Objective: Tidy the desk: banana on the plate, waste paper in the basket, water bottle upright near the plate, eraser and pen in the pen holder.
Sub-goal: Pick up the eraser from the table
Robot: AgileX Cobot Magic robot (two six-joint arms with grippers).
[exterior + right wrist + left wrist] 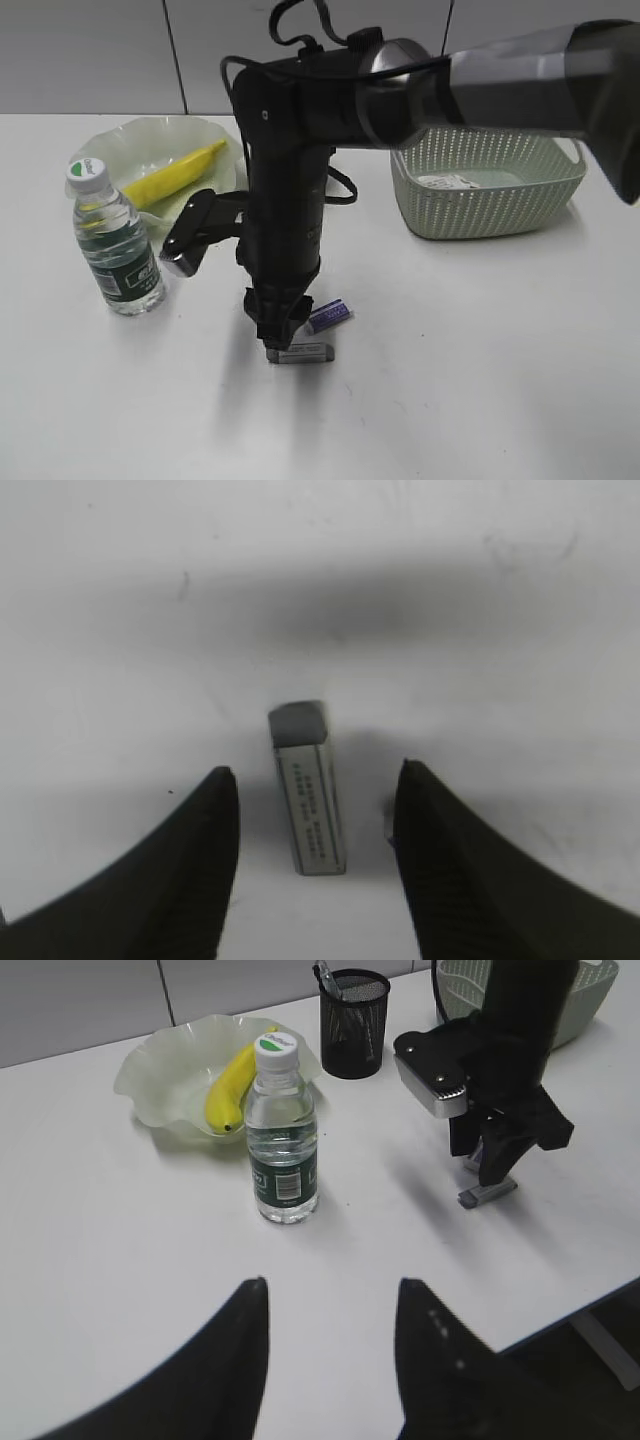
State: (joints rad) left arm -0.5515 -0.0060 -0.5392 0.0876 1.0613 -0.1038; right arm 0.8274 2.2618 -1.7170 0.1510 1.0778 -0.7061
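My right gripper (285, 335) points straight down, open, with its fingers on either side of a grey eraser (300, 352) that lies flat on the white desk (480, 380). The right wrist view shows the eraser (308, 790) between the open fingers (315, 775), untouched. The banana (175, 172) lies on the pale green plate (120, 140). The water bottle (115, 245) stands upright beside the plate. The waste paper (450, 181) is in the green basket (485, 215). The black pen holder (354, 1022) holds a pen (326, 978). My left gripper (330, 1295) is open and empty, high over the desk.
A small purple-and-white block (330, 317) lies just right of the right gripper. The right arm (300, 150) hides the pen holder in the exterior view. The desk's front edge (560, 1315) runs near the left gripper.
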